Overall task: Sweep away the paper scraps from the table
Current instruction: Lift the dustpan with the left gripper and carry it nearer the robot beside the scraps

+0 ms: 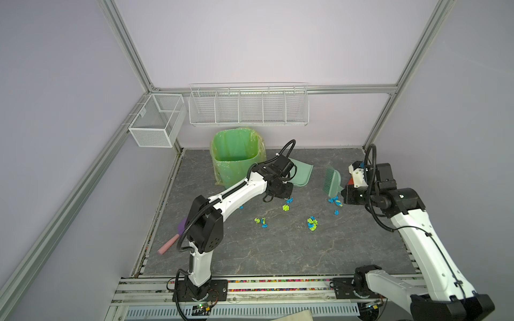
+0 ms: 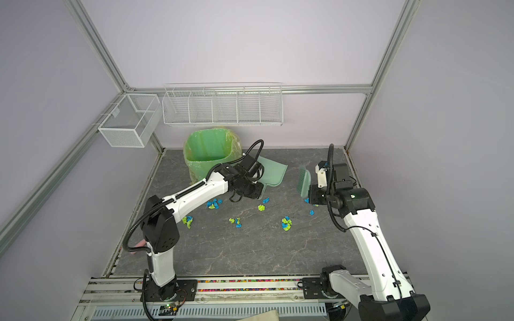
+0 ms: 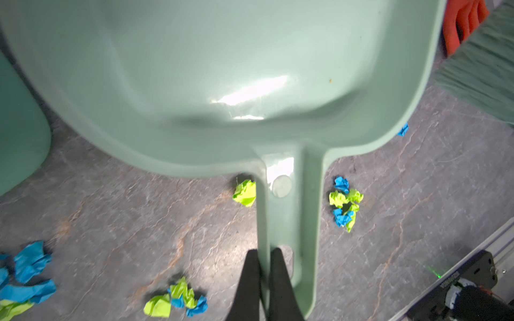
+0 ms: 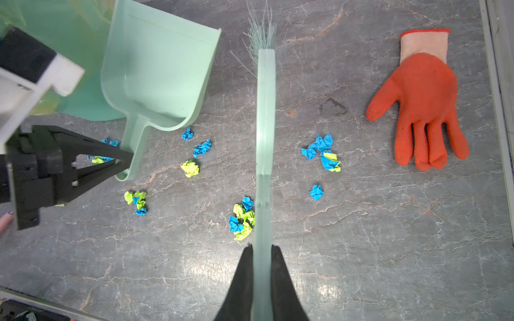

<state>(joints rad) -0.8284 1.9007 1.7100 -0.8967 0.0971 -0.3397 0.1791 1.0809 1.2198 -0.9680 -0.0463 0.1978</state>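
Several blue and lime-green paper scraps (image 1: 312,223) (image 2: 236,221) (image 4: 242,219) (image 3: 345,203) lie scattered in small clumps over the middle of the dark veined table (image 1: 278,250). My left gripper (image 3: 264,251) (image 1: 289,189) is shut on the handle of a pale green dustpan (image 3: 222,69) (image 1: 301,173) (image 4: 161,72), which is tilted beside the bin. My right gripper (image 4: 262,246) (image 1: 343,192) is shut on the handle of a pale green brush (image 4: 265,111) (image 1: 332,183), right of the dustpan. Scraps lie on both sides of the brush.
A green lined bin (image 1: 236,158) stands at the back, just left of the dustpan. An orange glove (image 4: 425,111) lies flat near the table's right edge. A pink and purple tool (image 1: 169,244) lies at the left edge. Wire baskets (image 1: 249,105) hang on the back wall.
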